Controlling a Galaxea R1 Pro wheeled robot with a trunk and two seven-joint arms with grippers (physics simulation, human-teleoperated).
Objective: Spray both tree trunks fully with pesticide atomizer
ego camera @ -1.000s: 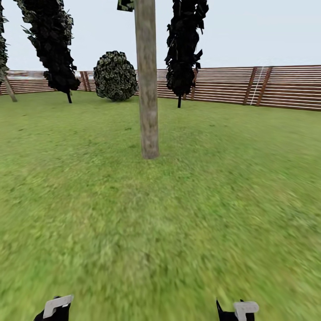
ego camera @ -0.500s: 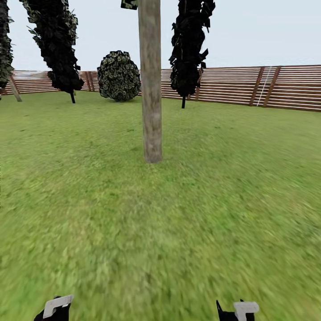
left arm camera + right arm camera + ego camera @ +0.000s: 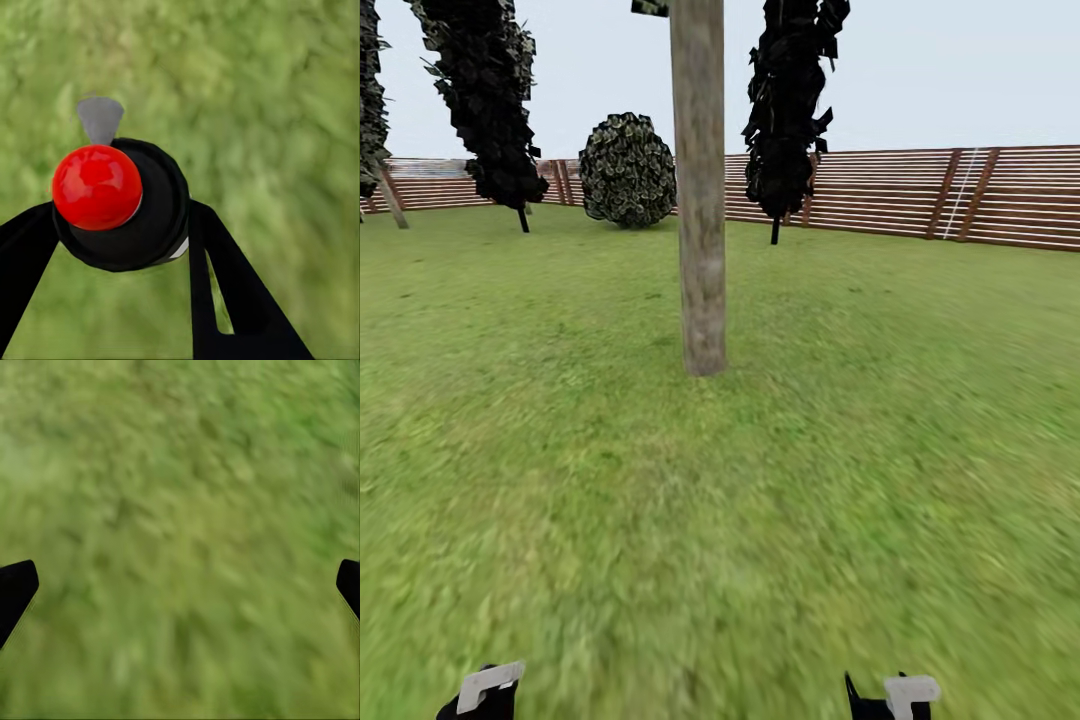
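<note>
A thick, bare, grey-tan tree trunk (image 3: 701, 200) rises from the lawn (image 3: 760, 480) straight ahead in the head view, a few steps away. In the left wrist view my left gripper (image 3: 112, 251) is shut on the pesticide atomizer (image 3: 157, 225), a black round body with a shiny red knob (image 3: 97, 187) and a grey nozzle (image 3: 100, 118), held above the grass. My right gripper (image 3: 180, 585) is open over bare grass, with only its black fingertips (image 3: 15, 589) at the picture's sides. Both wrists peek in at the head view's lower edge, left (image 3: 485, 690) and right (image 3: 890, 695). No white specks are visible.
A brown slatted fence (image 3: 960, 195) runs along the back. Two thin-trunked dark-leaved trees (image 3: 485, 100) (image 3: 788, 110) and a round bush (image 3: 626, 170) stand before it. A slanted trunk (image 3: 393, 200) shows at far left. Open grass lies on both sides of the trunk.
The whole view has advanced toward the trunk, whose base now sits lower and looks larger. The arms keep the same pose.
</note>
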